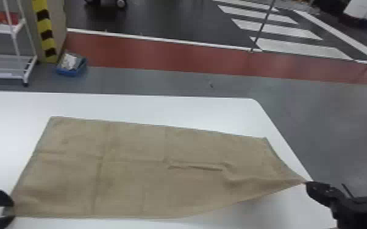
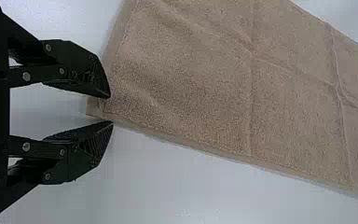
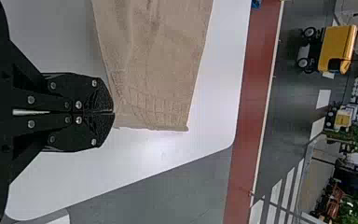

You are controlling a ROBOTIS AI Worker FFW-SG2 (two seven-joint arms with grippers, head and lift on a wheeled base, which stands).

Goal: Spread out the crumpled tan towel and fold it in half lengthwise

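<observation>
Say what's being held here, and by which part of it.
The tan towel, by its near right corner, pinched in the right gripper. The left gripper stands open at the near left corner, not clamped on it.

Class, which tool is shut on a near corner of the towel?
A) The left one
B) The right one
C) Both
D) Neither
B: the right tool is closed on the towel, while the left tool's fingers stand apart.
</observation>
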